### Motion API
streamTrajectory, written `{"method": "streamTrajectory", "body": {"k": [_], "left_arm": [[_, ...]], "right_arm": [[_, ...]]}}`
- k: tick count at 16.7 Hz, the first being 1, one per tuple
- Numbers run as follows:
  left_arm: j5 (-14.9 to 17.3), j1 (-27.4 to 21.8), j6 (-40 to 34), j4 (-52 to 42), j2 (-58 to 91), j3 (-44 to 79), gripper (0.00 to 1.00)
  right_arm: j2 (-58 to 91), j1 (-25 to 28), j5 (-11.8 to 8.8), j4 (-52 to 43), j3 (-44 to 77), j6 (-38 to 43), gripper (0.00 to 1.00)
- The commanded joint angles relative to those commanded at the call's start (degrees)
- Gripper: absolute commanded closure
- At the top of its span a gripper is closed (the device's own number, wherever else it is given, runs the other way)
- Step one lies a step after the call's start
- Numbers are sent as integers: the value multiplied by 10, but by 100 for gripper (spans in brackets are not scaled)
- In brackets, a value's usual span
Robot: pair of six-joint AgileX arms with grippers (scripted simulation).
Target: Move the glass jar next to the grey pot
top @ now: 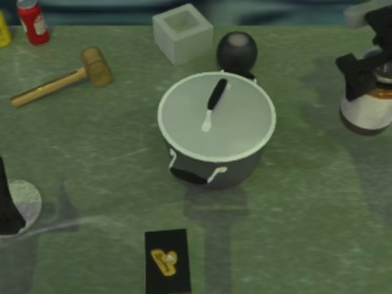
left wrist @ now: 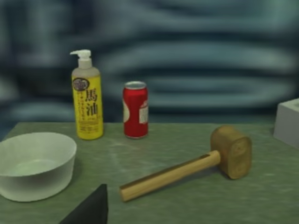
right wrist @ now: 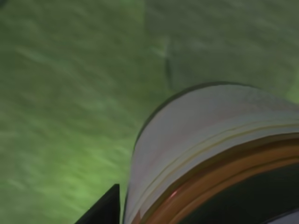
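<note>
The glass jar (top: 366, 110) is near the table's right edge, showing its white label, orange band and dark brown base. My right gripper (top: 372, 75) is over its top and shut on it. In the right wrist view the glass jar (right wrist: 210, 135) fills the lower right, with one black finger (right wrist: 103, 207) against its label; the other finger is out of view. The grey pot (top: 236, 168), with a pale lid and black handle, stands mid-table, a wide gap to the left of the jar. My left gripper (top: 7, 205) is parked at the lower left, open.
At the back stand a white hollow cube (top: 182, 32), a black sphere (top: 236, 51), a red can (top: 32, 21) and a yellow bottle (top: 3, 29). A wooden mallet (top: 67, 76) lies back left. A white bowl (top: 27, 197) sits under the left arm, and a black box (top: 167, 261) lies at the front.
</note>
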Motion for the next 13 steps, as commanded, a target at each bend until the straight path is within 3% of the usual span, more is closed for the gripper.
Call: {"method": "streamTrajectory", "body": {"k": [7, 13], "left_arm": [[0, 0, 0, 0, 0, 0, 0], [0, 0, 0, 0, 0, 0, 0]], "right_arm": [[-15, 81, 52, 72, -77, 283, 100], [-20, 102, 66, 92, -97, 338, 100]]}}
